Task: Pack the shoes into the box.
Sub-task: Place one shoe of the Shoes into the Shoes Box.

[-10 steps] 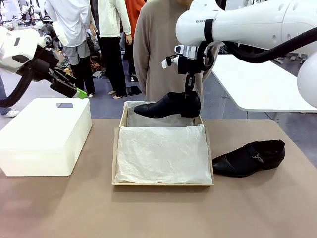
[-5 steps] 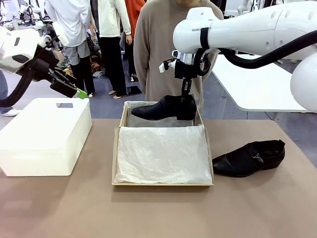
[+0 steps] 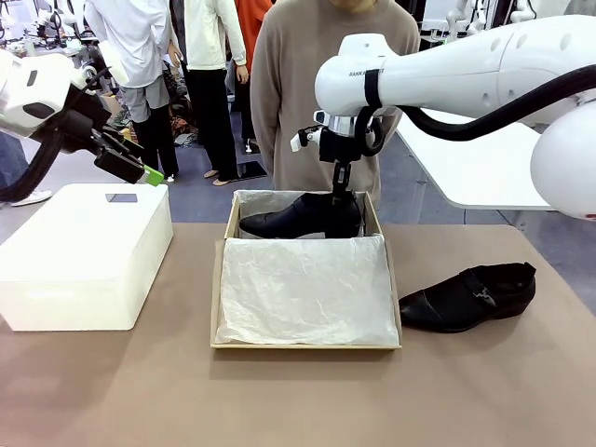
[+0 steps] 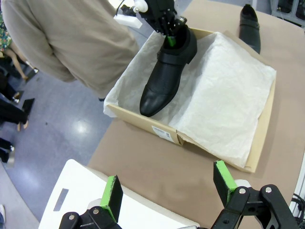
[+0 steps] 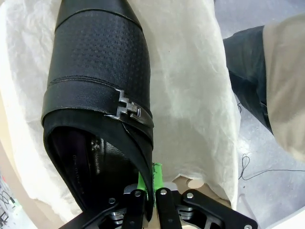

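Note:
One glossy black shoe hangs by its heel rim from my right gripper, which is shut on it. The shoe lies level over the far end of the tan box, toe pointing left, low among the white tissue paper. In the right wrist view the shoe shows its strap and metal buckle, with my right gripper pinching the heel edge. The other shoe lies on the table right of the box. My left gripper is open, raised above the white box; in its own view my left gripper holds nothing.
A person in a tan sweater stands right behind the box at the far table edge. The white rectangular box takes up the table's left side. Brown table surface lies bare in front. Other people stand farther back on the left.
My right arm has lowered the held shoe and shifted it slightly left, bringing it down into the far end of the box. The left arm has stayed still.

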